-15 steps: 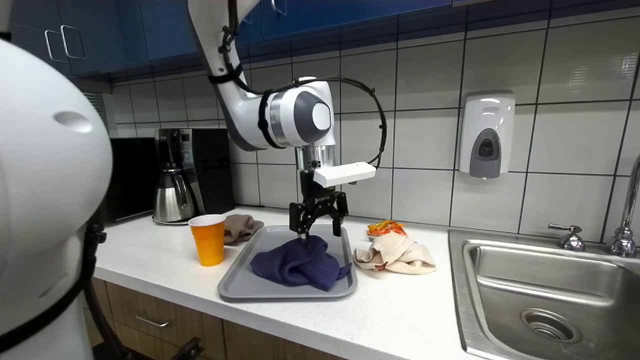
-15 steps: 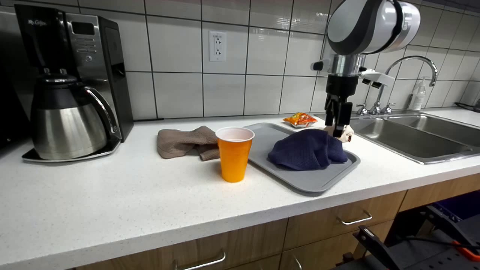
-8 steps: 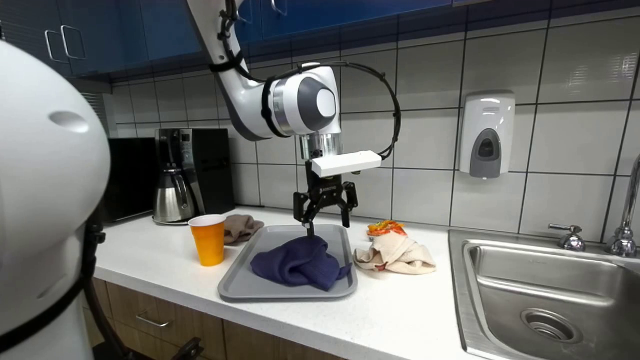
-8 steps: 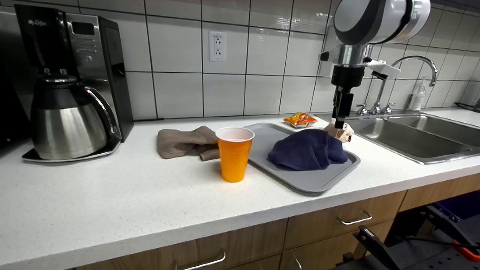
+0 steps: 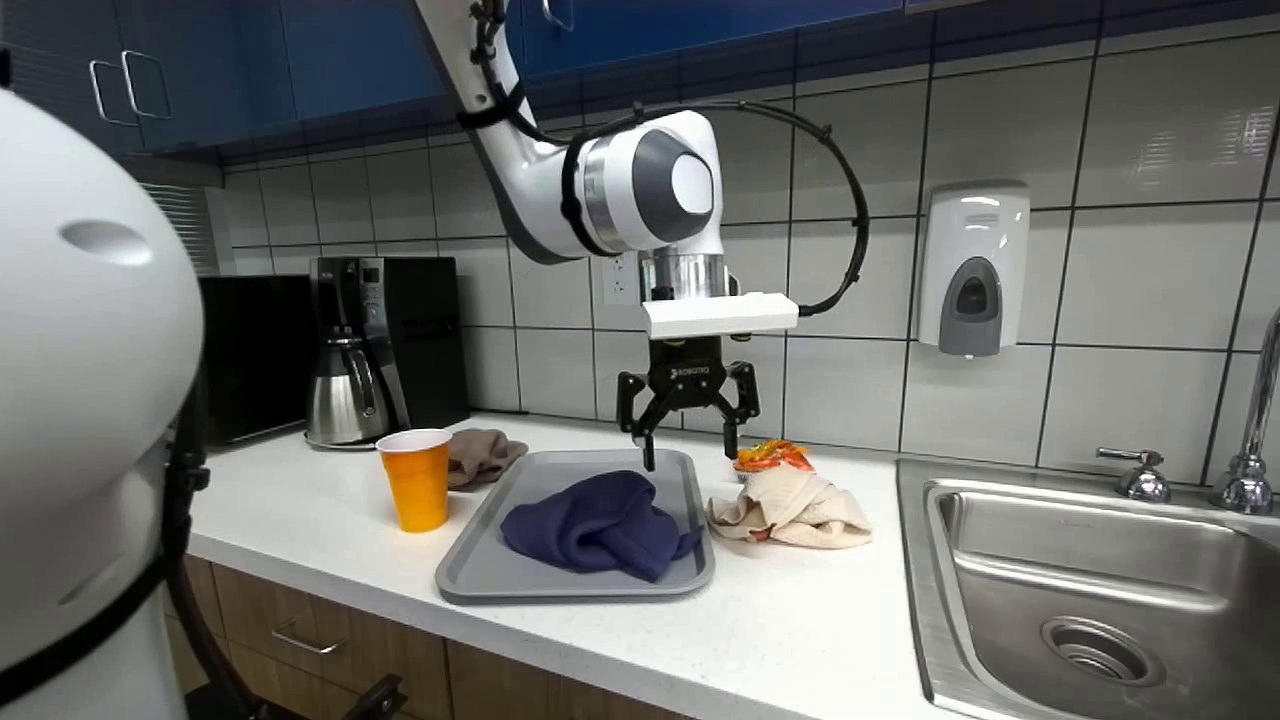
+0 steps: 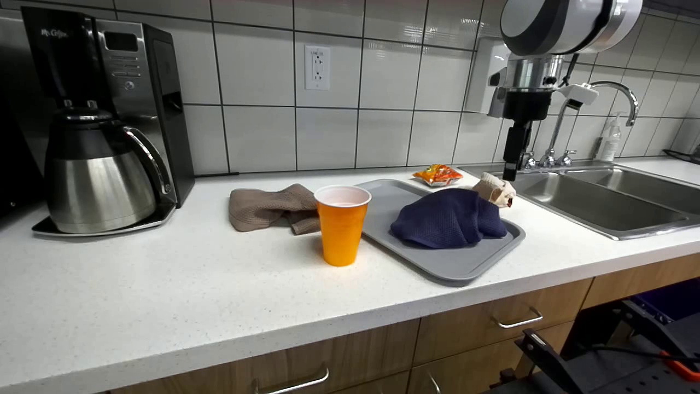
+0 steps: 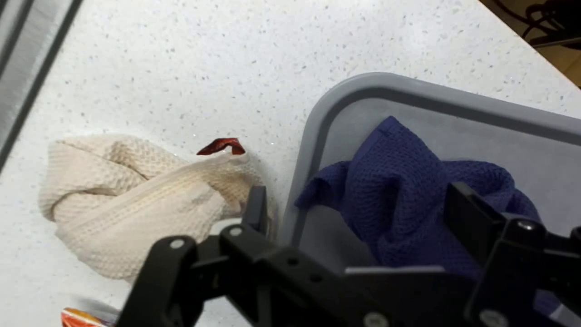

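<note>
My gripper (image 5: pixel 690 452) stands open above the counter, its jaws wide apart with nothing between them. Below it, a crumpled navy cloth (image 5: pixel 605 525) lies on a grey tray (image 5: pixel 470 575). In the wrist view the navy cloth (image 7: pixel 399 181) shows between and beyond the fingers, apart from them. One finger (image 7: pixel 256 206) overlaps the edge of a cream cloth (image 7: pixel 136 200), which lies on the counter beside the tray. A dark red scrap (image 7: pixel 222 145) pokes out from under that cream cloth. Behind it sits an orange and red packet (image 6: pixel 437 175), partly hidden in an exterior view.
An orange cup (image 6: pixel 342 227) and a brown cloth (image 6: pixel 268 208) stand on the tray's far side from the sink (image 5: pixel 1080 600). A coffee maker (image 6: pixel 104 126) is near the tiled wall. A soap dispenser (image 5: pixel 975 265) hangs on that wall.
My gripper has risen off the navy cloth, turned somewhat, and shifted toward the sink side. Its jaws have stayed open. The cloths, tray and cup have not moved.
</note>
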Robot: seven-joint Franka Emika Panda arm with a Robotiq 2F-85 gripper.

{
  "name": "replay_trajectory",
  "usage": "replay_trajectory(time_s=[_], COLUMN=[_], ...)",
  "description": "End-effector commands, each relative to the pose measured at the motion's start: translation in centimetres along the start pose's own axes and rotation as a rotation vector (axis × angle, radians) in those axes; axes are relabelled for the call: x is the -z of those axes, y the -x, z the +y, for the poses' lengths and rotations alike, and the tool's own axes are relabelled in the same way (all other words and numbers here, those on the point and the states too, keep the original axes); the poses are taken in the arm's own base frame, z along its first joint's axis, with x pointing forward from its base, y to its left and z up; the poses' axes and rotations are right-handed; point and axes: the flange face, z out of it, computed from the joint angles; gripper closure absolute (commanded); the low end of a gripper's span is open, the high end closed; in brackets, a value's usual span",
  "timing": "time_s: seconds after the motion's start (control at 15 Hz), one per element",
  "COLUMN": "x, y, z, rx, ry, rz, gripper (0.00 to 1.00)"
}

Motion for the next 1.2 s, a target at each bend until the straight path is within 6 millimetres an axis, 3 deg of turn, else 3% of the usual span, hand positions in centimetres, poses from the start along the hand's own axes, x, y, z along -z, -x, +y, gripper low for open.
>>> replay_trajectory(time_s=[0.0, 0.47, 0.8, 0.87, 1.13], x=[1.3, 1.2, 0.1, 0.4, -0.5], y=[0.4, -0.3, -1.5, -0.8, -1.3], z=[2.1, 5.2, 7.6, 6.1, 7.1], rx=[-0.118, -0.303, -0.368, -0.341, -0.347], ry=[-0.016, -0.040, -0.055, -0.036, -0.042], rz=[0.008, 0.084, 0.058, 0.079, 0.065], gripper=[0.00, 0.00, 0.00, 0.00, 0.00])
